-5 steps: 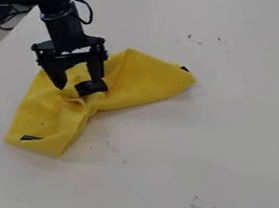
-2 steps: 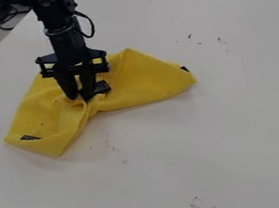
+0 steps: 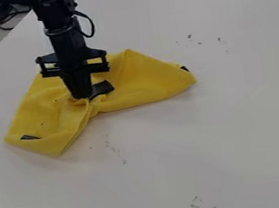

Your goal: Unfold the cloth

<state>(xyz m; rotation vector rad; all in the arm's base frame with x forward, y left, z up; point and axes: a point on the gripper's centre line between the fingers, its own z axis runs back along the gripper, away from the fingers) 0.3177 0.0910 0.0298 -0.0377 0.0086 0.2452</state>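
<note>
Across the white counter (image 3: 209,139), beneath the arm (image 3: 66,35), lies a crumpled yellow cloth (image 3: 145,82); the gripper (image 3: 83,96) has its fingers together, pinching a fold at the bunched middle.

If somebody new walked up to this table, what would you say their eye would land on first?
Most likely the bright yellow cloth, crumpled on the pale table in the upper left part of the view, pinched in at its middle. Next would come the black robot arm hanging down from the top edge, its claw closed at that gathered middle, beside a black patch on the cloth.
</note>
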